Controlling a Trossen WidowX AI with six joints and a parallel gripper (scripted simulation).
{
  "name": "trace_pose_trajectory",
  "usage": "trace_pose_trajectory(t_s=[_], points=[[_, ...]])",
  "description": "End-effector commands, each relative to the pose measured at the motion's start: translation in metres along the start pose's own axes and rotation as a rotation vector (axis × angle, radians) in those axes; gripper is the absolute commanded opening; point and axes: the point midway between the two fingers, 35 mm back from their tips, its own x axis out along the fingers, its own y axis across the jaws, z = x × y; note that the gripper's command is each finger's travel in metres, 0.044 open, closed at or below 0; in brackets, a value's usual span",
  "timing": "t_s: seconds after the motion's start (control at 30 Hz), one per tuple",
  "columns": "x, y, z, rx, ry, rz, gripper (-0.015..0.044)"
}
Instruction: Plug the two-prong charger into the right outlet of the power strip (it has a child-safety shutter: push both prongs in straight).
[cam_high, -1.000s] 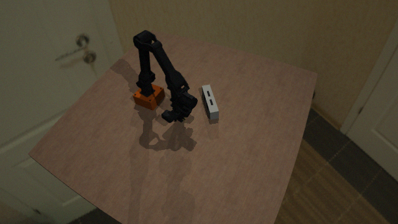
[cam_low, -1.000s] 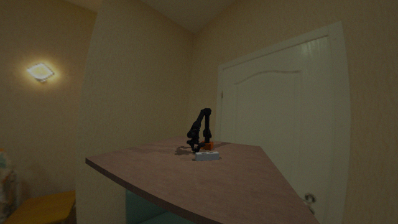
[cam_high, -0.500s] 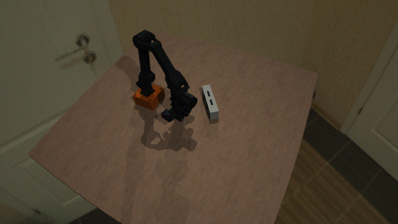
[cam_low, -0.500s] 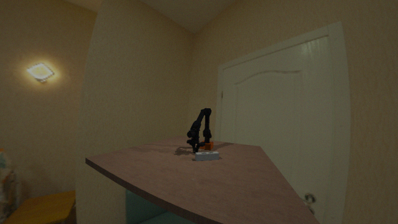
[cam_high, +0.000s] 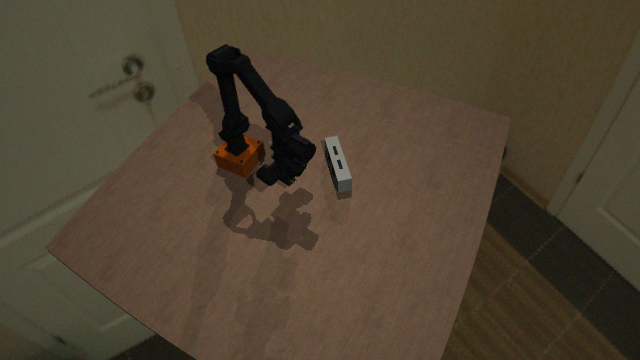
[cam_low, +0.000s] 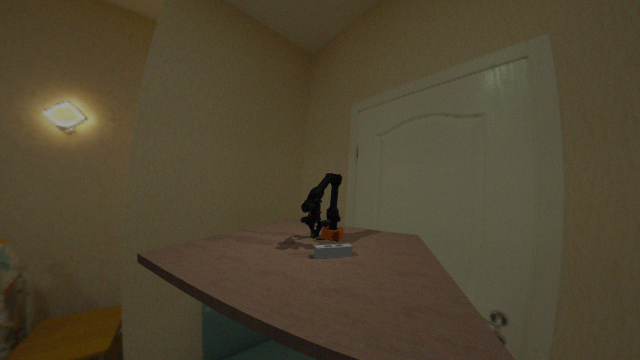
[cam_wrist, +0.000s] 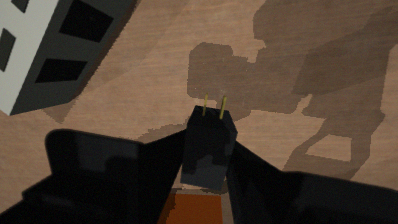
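The black charger (cam_wrist: 207, 150) has two thin gold prongs that point toward the top of the wrist view, away from the arm's base. My gripper (cam_wrist: 207, 137) is shut on the charger's sides, one finger on each side. In the top and exterior views the gripper is small and dark, and the charger's body cannot be told from it. The height of the charger over the table cannot be told. The white power strip (cam_high: 343, 176) (cam_low: 333, 252) (cam_wrist: 25, 50) stands apart from the gripper, at the upper left of the wrist view. Dark outlet openings show on its top.
The arm's orange base (cam_high: 240, 161) (cam_low: 332, 233) (cam_wrist: 197, 210) stands on the brown table (cam_high: 400, 210) (cam_low: 280, 285) close behind the gripper. Shadows of the arm fall across the table. A wall and doors stand beyond the table's edges.
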Motion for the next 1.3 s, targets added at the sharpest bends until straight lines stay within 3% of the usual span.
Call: trace_pose_trajectory(t_s=[0.0, 1.27], points=[[0.000, 0.003, 0.000, -0.045, 0.002, -0.001, 0.0000], [0.040, 0.052, 0.019, -0.817, -0.005, -0.052, 0.0000]])
